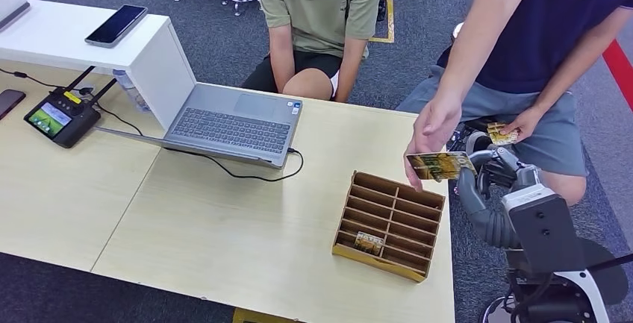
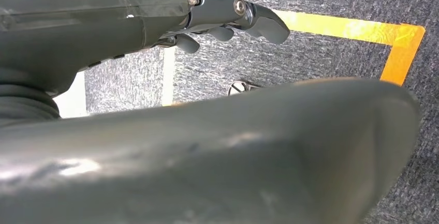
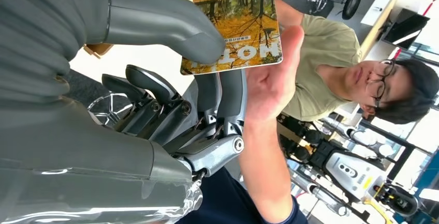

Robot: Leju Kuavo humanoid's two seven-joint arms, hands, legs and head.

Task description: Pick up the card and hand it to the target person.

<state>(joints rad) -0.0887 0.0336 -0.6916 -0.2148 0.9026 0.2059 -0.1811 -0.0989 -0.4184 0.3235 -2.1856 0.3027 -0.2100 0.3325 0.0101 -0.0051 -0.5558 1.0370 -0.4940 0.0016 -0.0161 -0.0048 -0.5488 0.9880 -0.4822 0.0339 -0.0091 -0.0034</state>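
Your right hand point(image 1: 489, 162) pinches the yellow picture card point(image 1: 440, 165) between thumb and fingers, just past the table point(image 1: 224, 218) edge and above the far corner of the wooden slotted card box point(image 1: 390, 224), while the person in the navy shirt point(image 1: 552, 24) holds 1 open hand behind the card. Your left hand point(image 2: 228, 19) hangs over grey carpet, fingers loosely curled around nothing.
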